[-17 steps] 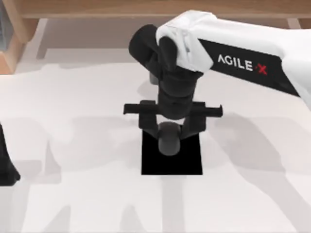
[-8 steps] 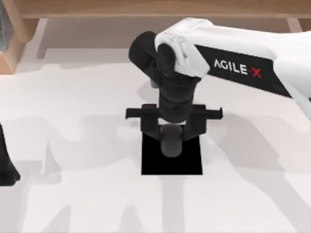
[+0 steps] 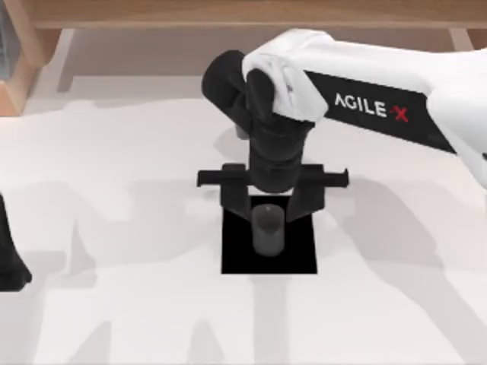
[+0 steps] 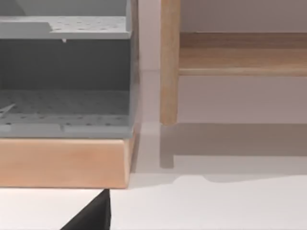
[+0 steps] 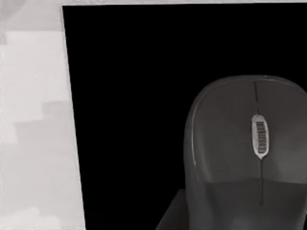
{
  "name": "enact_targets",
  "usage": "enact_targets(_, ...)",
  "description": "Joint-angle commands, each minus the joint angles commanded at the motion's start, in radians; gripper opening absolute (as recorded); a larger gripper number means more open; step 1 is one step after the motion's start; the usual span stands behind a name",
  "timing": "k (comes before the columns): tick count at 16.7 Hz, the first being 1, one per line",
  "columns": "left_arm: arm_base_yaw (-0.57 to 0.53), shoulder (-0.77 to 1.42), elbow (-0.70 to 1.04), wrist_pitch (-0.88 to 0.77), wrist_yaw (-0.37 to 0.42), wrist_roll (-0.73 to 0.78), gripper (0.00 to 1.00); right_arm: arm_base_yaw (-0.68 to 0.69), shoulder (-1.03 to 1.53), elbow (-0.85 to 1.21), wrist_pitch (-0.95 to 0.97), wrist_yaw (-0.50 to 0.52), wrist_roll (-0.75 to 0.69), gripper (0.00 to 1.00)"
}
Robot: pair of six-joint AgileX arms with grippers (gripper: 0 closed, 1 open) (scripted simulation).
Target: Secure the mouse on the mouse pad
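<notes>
The dark grey mouse (image 3: 267, 230) lies flat near the middle of the black mouse pad (image 3: 236, 257) at the table's centre. My right gripper (image 3: 269, 213) hangs directly over the mouse's far end. It is open, its fingers (image 3: 234, 202) standing just off either side of the mouse. The right wrist view looks down from close above at the mouse (image 5: 232, 158), with its scroll wheel, resting on the mouse pad (image 5: 129, 96). My left gripper (image 3: 9, 262) stays parked at the table's left edge.
A wooden rail (image 3: 243, 14) runs along the back of the table. A wooden-framed grey perforated shelf unit (image 4: 64, 76) stands at the back left corner. White tabletop (image 3: 396, 304) surrounds the pad on all sides.
The mouse has come down from between the right fingers onto the pad. The fingers have parted slightly from it, and the right arm has shifted a little.
</notes>
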Motion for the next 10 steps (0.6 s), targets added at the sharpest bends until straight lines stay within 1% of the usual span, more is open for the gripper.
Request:
enact_targets(4,0.0,0.0,0.0,0.0,0.0,0.0,1.0,0.0,0.0,0.0,0.0,0.0,0.0,0.98)
enact_targets(5,0.0,0.0,0.0,0.0,0.0,0.0,1.0,0.0,0.0,0.0,0.0,0.0,0.0,1.0)
enact_targets(10,0.0,0.0,0.0,0.0,0.0,0.0,1.0,0.0,0.0,0.0,0.0,0.0,0.0,1.0)
